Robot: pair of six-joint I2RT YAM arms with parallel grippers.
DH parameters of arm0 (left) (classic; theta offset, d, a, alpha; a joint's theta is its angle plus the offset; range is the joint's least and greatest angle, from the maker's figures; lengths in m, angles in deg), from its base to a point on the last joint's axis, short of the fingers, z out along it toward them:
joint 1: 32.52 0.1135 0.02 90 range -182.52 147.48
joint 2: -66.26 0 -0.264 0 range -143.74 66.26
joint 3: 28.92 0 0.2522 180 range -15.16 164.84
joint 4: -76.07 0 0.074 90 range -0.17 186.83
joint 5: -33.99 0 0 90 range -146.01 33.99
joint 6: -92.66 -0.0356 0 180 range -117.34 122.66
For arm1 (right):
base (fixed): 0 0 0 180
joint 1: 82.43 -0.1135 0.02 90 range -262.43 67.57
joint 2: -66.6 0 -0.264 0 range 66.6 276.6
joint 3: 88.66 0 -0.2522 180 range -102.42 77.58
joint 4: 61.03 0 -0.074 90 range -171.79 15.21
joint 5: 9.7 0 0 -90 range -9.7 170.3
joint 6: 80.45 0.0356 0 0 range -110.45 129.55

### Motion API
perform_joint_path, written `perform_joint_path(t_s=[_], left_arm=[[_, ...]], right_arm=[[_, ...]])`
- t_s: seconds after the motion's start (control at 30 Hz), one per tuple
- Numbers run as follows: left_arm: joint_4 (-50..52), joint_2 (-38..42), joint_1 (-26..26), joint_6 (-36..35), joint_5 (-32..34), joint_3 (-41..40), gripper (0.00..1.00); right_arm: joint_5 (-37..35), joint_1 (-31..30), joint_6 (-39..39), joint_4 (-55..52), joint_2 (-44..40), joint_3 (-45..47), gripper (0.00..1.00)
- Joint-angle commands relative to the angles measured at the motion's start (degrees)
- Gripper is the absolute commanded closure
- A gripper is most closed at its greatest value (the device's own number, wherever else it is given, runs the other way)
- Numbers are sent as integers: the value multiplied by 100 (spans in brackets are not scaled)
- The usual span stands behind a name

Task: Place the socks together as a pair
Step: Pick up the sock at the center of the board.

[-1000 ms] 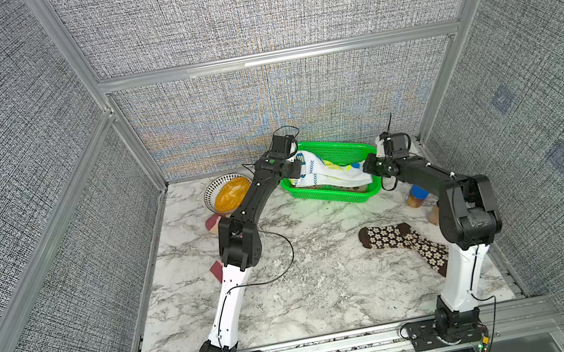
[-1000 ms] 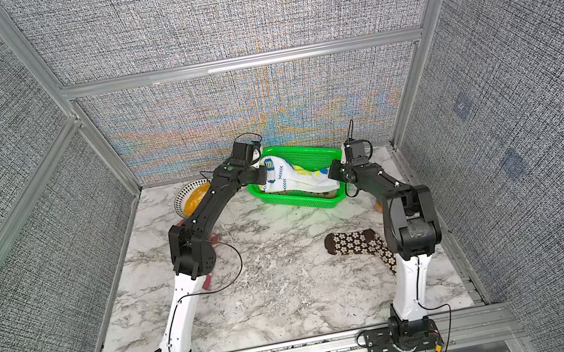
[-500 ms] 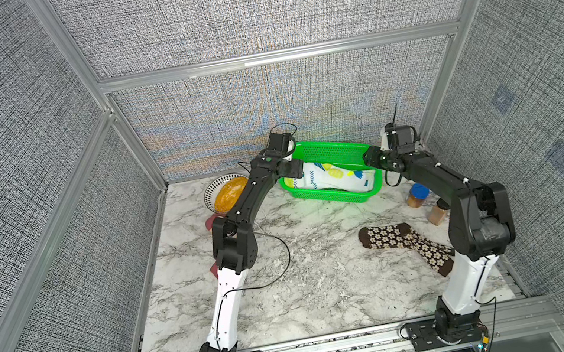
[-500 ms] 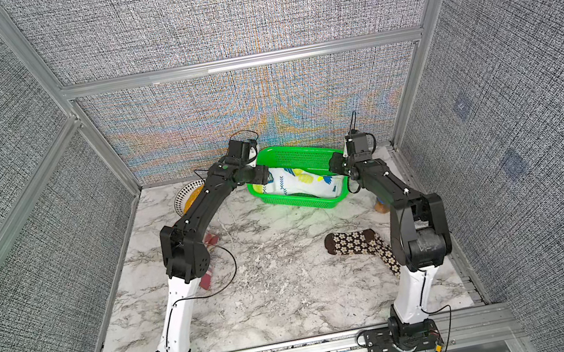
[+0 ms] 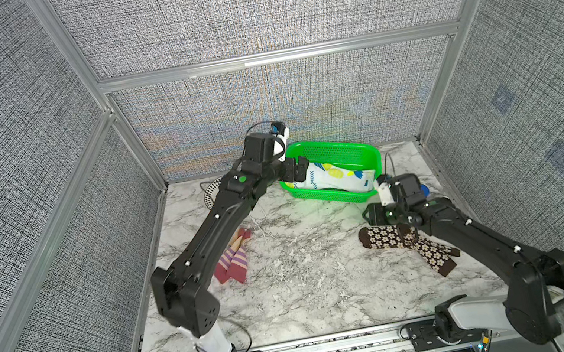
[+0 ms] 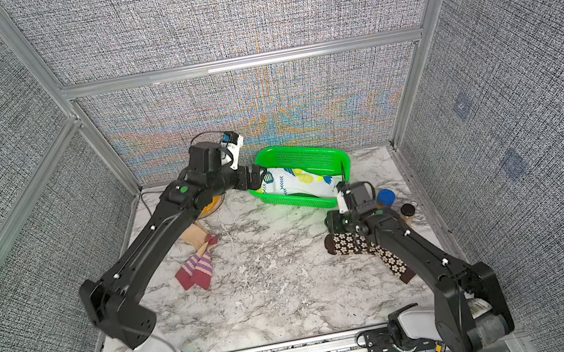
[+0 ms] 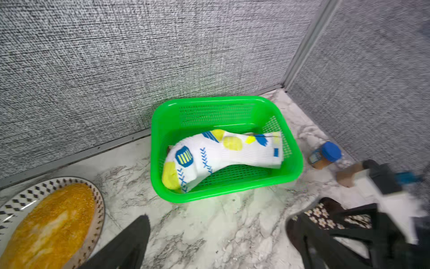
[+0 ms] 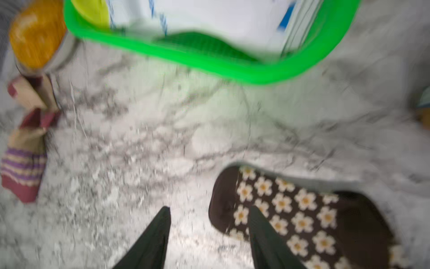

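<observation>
Two pincers, both with jaws apart and neither holding anything. The left pincer [image 5: 298,170] hangs at the left end of the green basket [image 5: 337,153], spread wide. The white socks with yellow spots [image 5: 336,180] lie loose inside, stretched along the basket's front wall from one short end to the other. The basket sits at the back of the table [image 5: 311,281], close to the rear wall [image 5: 282,118] and towards the right corner, with a thin strip of marble behind it.

The right pincer [image 8: 209,209] is parted above the toe end of the brown daisy socks [image 8: 290,209]. One finger [image 8: 267,240] crosses the toe in the wrist view, but whether it touches is unclear. Those socks overlap at an angle near the table's right edge, partly under the right arm [image 5: 480,240]. The maroon striped socks [image 5: 233,265] lie near the left edge, beside the left arm [image 5: 212,236].

A broad stretch of marble lies open between the two pairs and runs to the front edge. A blue-lidded jar [image 7: 325,153] stands in the gap between the basket and the right wall [image 7: 372,69]. A plate [image 7: 99,202] with a yellow loaf [image 7: 51,223] sits left of the basket.
</observation>
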Motion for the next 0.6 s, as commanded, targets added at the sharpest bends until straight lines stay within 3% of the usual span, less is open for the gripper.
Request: perform_joint_path(t_s=[0.0, 0.2, 0.4, 0.57], left_arm=[[-260, 648, -152, 242, -31, -919, 1], [-611, 2125, -385, 821, 48, -3106, 1], [-602, 2998, -408, 1216, 181, -4376, 1], [-503, 3435, -408, 1359, 364, -4869, 2]], right_arm=[[-434, -358, 236, -29, -15, 432, 44], [-1216, -702, 180, 40, 672, 328, 46], [-1326, -788, 55, 342, 1209, 202, 54], [-1523, -786, 44, 504, 1505, 201, 74]])
